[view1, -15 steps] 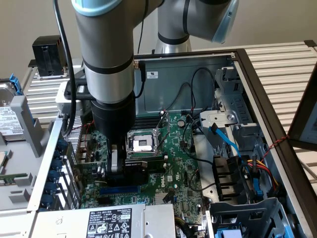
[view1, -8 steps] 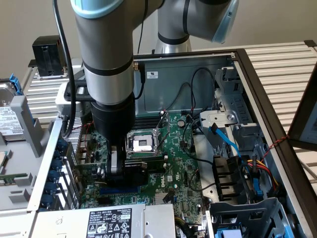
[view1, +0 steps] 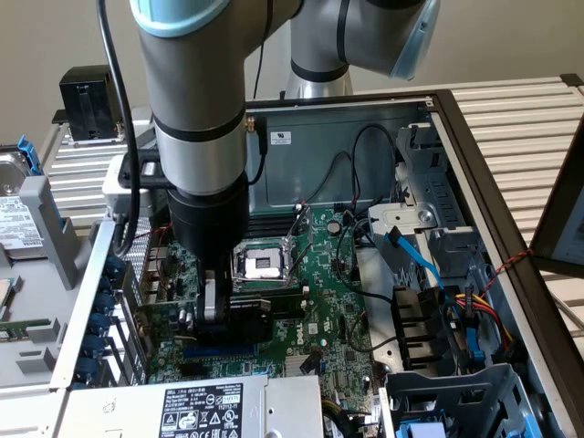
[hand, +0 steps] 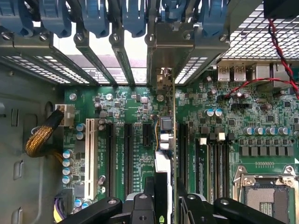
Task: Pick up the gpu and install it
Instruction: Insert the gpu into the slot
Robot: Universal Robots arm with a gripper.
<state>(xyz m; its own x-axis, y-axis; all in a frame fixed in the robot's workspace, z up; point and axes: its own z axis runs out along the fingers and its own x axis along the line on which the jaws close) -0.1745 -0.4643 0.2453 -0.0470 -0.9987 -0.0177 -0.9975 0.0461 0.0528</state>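
Black-shrouded gpu [view1: 263, 307] clamped in our hand [hand: 163, 193], card upright, edge-on among green motherboard [hand: 133, 105] black expansion slots [hand: 127, 154]; we cannot tell whether it touches slot; blue latches [hand: 93, 18] near its end

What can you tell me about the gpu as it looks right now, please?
The gpu is a small card, green board with a black plastic shroud. It stands on edge, low over the motherboard, in line with the long expansion slots. The gripper is shut on it, pressing both faces. Its far end points at the rear slot openings of the case. Whether it sits in a slot cannot be told.
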